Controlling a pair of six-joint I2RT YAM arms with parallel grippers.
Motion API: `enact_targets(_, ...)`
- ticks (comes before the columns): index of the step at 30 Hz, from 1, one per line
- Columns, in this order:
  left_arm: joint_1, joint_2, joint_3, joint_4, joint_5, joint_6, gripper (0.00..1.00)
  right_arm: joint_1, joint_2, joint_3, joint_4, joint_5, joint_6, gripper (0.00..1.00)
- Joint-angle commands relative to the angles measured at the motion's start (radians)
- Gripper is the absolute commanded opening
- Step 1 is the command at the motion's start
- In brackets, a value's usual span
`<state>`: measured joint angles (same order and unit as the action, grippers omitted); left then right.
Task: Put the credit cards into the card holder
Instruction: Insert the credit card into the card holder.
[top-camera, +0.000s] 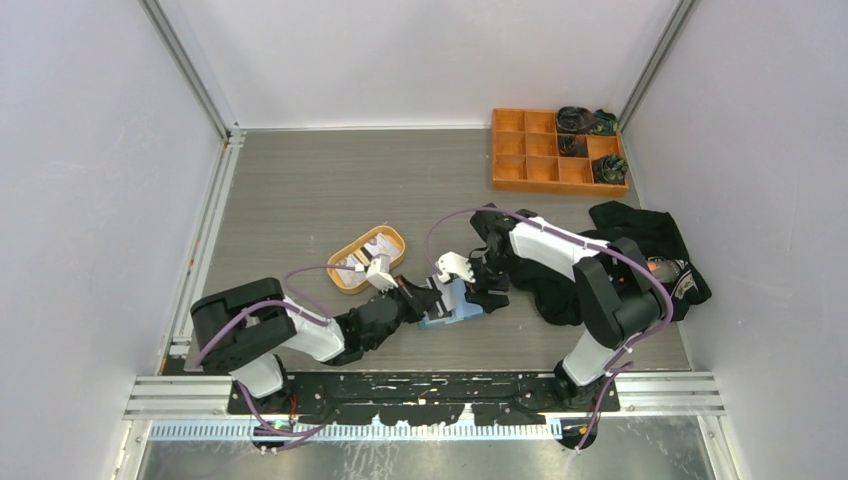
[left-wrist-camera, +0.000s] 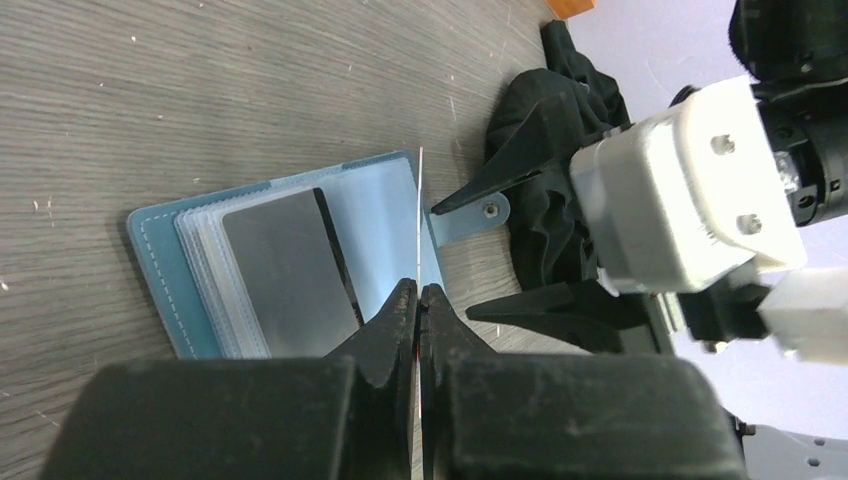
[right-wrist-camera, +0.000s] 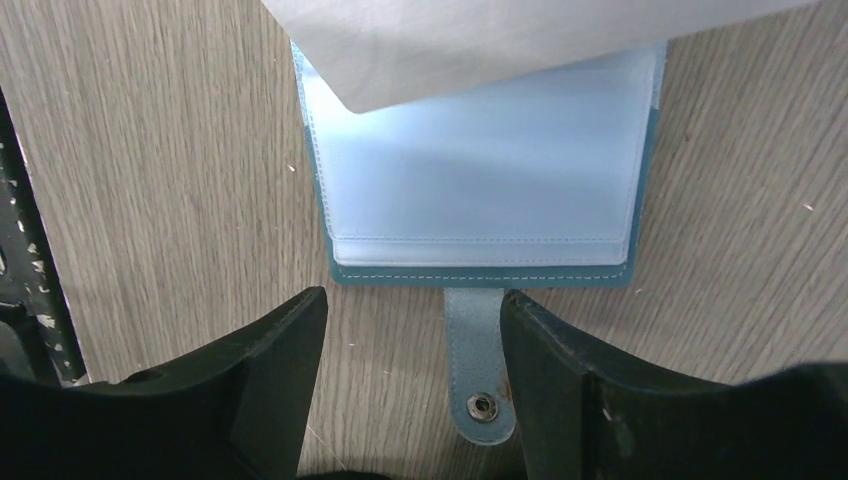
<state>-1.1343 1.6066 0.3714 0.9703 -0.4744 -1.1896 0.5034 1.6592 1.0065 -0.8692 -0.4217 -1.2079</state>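
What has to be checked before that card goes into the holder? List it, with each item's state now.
1. Card gripped: the left gripper is shut on a credit card, seen edge-on. Ok.
2. The card holder lies open, clear pockets up. Ok.
3. Free pocket: the pocket beside the snap tab looks empty where visible; another holds a grey card. Ok.
4. Holder steadied: the right gripper is open, its fingers either side of the snap tab, gripping nothing. Not ok.
5. Card edge lined up with a pocket mouth. Cannot tell.
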Motion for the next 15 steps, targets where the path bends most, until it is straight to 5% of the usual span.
enact_targets(1,-0.002,0.02,-0.032,0.158,0.006,0.041,0.0,0.004,-0.057,0.031,0.006,-0.026,0.035,0.69)
enact_targets(15,-0.002,0.082,-0.036,0.156,-0.044,0.021,0.0,0.004,-0.017,0.032,0.009,-0.006,0.043,0.7)
